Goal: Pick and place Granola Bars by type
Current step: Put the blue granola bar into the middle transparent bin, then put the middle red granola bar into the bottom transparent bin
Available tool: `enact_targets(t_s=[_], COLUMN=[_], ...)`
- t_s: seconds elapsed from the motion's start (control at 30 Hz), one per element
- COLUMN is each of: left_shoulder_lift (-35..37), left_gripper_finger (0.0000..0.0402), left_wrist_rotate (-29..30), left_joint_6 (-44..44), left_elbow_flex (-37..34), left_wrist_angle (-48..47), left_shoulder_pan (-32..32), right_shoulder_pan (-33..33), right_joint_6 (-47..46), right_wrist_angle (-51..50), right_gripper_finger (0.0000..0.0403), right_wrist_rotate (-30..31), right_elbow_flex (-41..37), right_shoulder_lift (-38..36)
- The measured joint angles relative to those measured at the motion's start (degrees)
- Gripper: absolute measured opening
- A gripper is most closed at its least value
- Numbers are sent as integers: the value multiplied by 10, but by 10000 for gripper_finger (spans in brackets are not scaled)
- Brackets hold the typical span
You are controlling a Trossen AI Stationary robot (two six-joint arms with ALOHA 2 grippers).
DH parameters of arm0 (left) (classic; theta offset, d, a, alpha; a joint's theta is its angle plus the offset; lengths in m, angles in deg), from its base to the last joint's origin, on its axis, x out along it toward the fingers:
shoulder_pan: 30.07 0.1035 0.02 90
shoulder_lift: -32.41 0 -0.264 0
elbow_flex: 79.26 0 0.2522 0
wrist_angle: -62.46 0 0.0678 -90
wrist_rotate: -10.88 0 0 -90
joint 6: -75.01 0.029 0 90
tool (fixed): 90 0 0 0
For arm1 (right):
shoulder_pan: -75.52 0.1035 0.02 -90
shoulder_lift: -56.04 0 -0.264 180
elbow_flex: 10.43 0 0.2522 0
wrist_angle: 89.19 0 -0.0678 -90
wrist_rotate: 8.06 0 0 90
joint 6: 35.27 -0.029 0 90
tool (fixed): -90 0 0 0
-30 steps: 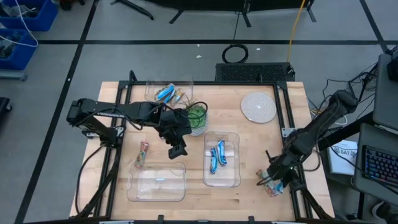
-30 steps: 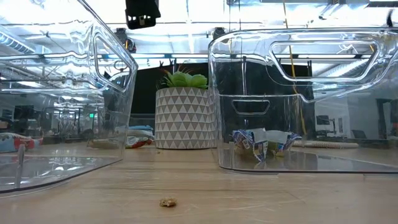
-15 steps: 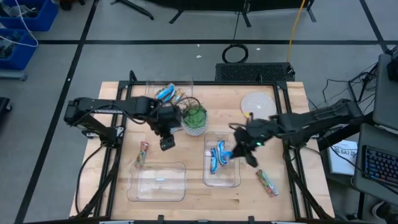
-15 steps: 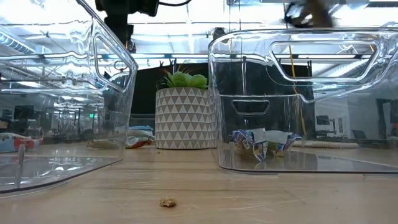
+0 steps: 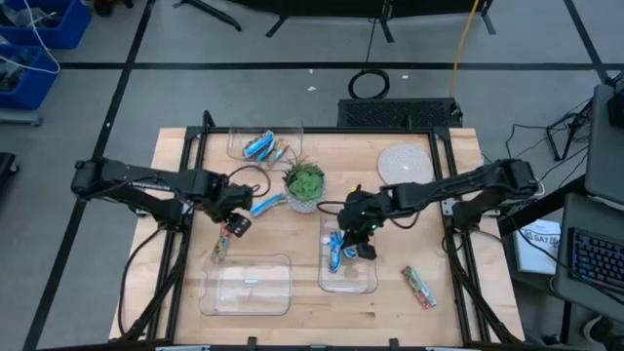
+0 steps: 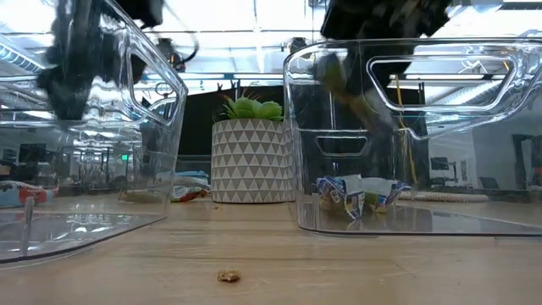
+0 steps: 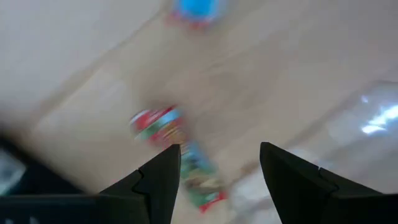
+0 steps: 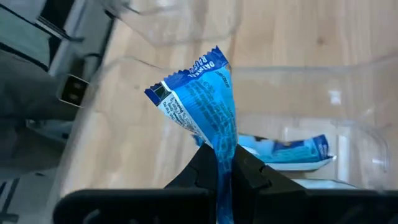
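Observation:
My right gripper (image 5: 359,242) is over the clear right bin (image 5: 370,283), shut on a blue bar (image 8: 202,99). Another blue bar (image 8: 292,152) lies on the bin's floor. My left gripper (image 5: 234,227) is open just above a multicoloured bar (image 5: 222,244) that lies flat on the table; in the left wrist view that bar (image 7: 174,146) lies just ahead of the open fingers. A blue bar (image 5: 265,204) lies on the table beside the plant. Another multicoloured bar (image 5: 419,286) lies near the table's near right corner. My right gripper pinches the blue bar by one end of its wrapper (image 8: 224,146) between its two fingers. The fingers come from above, over the bin. The rest of the bar sticks out past the fingertips, lifted clear of the bar on the bin's floor.
A potted plant (image 5: 304,183) stands mid-table. A far clear bin (image 5: 236,146) holds blue and multicoloured bars. A clear bin (image 5: 246,285) sits at the near left. A white disc (image 5: 405,166) lies at the far right.
My right gripper has gone from the near right corner toward the table's left edge, ending over the right bin; the multicoloured bar stays where the gripper was. My left gripper has gone from beside the plant toward the left edge, down over the multicoloured bar.

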Motion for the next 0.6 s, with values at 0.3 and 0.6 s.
enact_targets(t_s=[0.3,0.6], left_shoulder_lift=[50,51], left_gripper_finger=[223,222], left_wrist_rotate=[-39,-50], left_joint_6=[-115,-188], left_elbow_flex=[-135,-191], left_wrist_angle=[42,155], left_shoulder_pan=[-37,-70], right_shoulder_pan=[-4,-2], right_joint_6=[12,-33], right_wrist_angle=[7,3], right_gripper_finger=[44,206], right_wrist_rotate=[-58,-114], right_elbow_flex=[-1,-1], right_shoulder_lift=[58,19])
